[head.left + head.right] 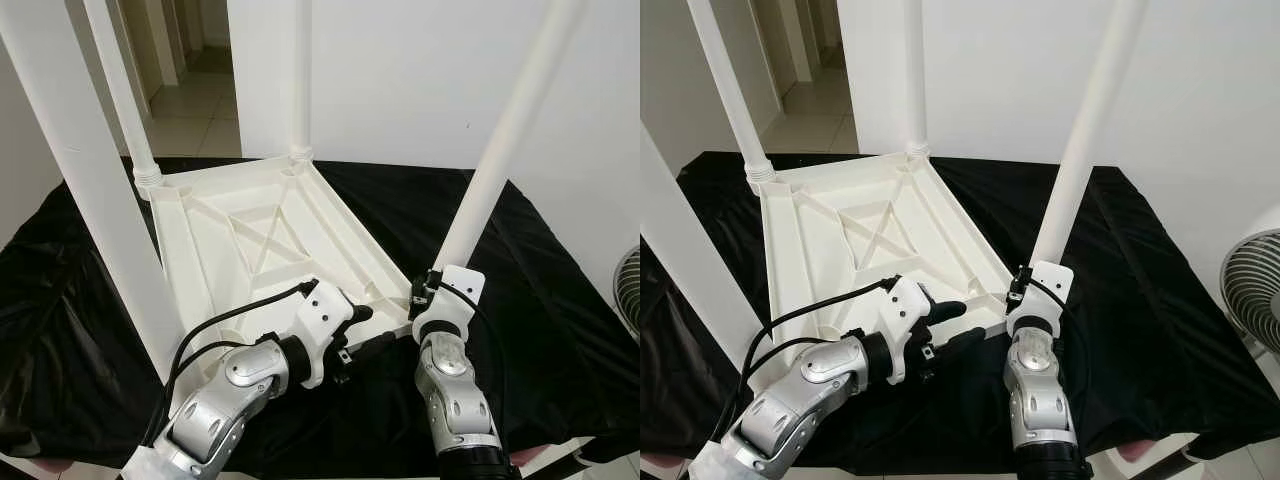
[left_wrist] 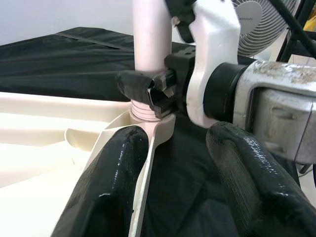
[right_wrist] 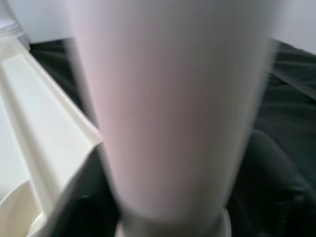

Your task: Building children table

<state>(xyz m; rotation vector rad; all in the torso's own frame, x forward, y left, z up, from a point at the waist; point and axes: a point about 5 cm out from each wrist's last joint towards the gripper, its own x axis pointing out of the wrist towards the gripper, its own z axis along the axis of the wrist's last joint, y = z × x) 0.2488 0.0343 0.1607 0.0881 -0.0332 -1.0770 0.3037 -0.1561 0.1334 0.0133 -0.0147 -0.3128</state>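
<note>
From the head views I see the white table top [image 1: 260,250] lying upside down on a black cloth [image 1: 520,300] that covers the bench. Four white legs stick up from its corners. The near right leg [image 1: 500,150] stands at the corner of the table top closest to my right arm. My right gripper [image 1: 1025,290] is at the bottom of that leg. My left gripper [image 1: 960,325] reaches across to the near right edge of the table top, with one black finger on the inner side of the rim and one on the outer side, open. A fan [image 1: 1250,290] stands on the floor past the right edge of the bench.

In the left wrist view, my two black fingers [image 2: 113,187] are spread apart with the thin white edge of the table top between them. Just past them, the right gripper [image 2: 148,91] is closed around the bottom of the leg, right where it goes into its socket.

In the right wrist view, the leg [image 3: 168,98] is very close and blurry. The edge of the table top [image 3: 49,113] runs beside it, and the black cloth lies behind.
</note>
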